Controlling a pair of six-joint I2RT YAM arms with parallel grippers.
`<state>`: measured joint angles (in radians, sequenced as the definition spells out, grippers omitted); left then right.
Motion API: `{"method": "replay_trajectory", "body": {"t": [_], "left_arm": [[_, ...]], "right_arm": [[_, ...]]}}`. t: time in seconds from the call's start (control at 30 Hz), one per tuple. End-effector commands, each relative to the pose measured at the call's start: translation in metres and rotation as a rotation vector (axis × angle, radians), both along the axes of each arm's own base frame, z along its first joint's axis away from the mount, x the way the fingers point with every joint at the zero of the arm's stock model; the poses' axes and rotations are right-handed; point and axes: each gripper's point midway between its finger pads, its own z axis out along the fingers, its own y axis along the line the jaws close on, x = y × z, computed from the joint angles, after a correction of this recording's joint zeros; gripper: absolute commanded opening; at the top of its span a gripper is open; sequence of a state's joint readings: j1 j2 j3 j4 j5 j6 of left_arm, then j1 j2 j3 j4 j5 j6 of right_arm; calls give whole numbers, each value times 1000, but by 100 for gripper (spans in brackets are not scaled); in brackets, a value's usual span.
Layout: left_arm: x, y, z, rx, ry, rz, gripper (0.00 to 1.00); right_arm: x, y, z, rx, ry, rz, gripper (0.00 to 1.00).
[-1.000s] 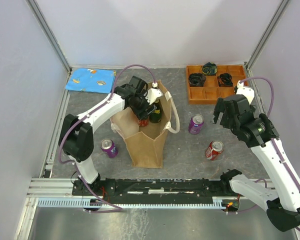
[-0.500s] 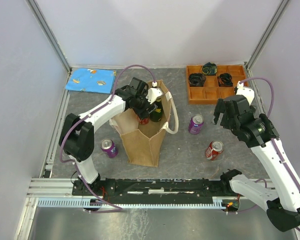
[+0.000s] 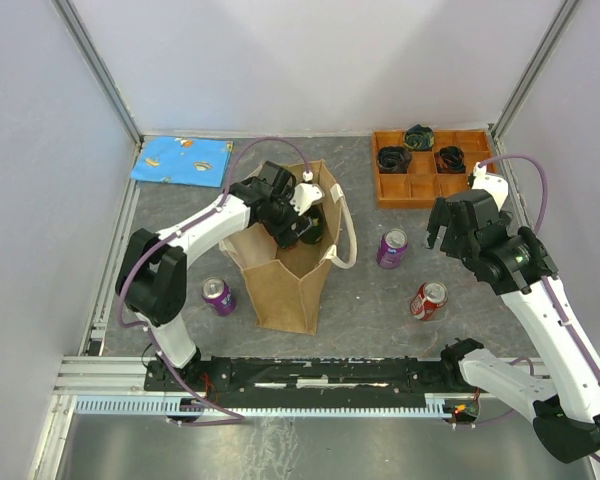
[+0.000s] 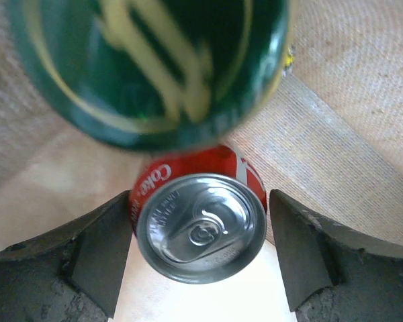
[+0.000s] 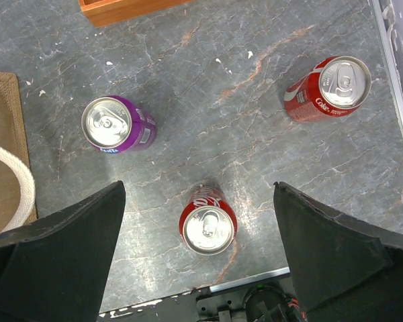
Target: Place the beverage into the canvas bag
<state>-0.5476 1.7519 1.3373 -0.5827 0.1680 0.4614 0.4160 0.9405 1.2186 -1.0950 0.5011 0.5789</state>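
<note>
Inside the bag [image 3: 285, 285], we saw the left hand [image 4: 200, 255] opening around the can [image 4: 201, 228], low beside a green bottle [image 4: 154, 67]; the right hand [image 5: 198, 186] hung spread over the worktop [image 5: 255, 134]. We judged placement nearly done: next, finish releasing and lift straight out.

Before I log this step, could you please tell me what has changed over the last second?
The left claw has lowered the red Coke can deeper into the canvas bag, beside a green bottle; the bag's base shifted left. The right claw and the loose cans stayed put.
</note>
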Motion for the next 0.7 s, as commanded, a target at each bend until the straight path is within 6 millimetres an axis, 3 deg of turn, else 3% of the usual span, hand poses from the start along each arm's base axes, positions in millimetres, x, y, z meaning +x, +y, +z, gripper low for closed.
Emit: {"method": "replay_trajectory", "body": {"t": [0.0, 0.3, 0.67], "left_arm": [[-17, 0, 9, -38, 38, 22, 88], [-19, 2, 28, -69, -5, 35, 98], [-12, -4, 85, -156, -130, 44, 100]], "right_arm": [[1, -2, 10, 13, -34, -17, 99], [0, -1, 6, 23, -31, -18, 99], [-2, -3, 6, 22, -33, -25, 99]]}}
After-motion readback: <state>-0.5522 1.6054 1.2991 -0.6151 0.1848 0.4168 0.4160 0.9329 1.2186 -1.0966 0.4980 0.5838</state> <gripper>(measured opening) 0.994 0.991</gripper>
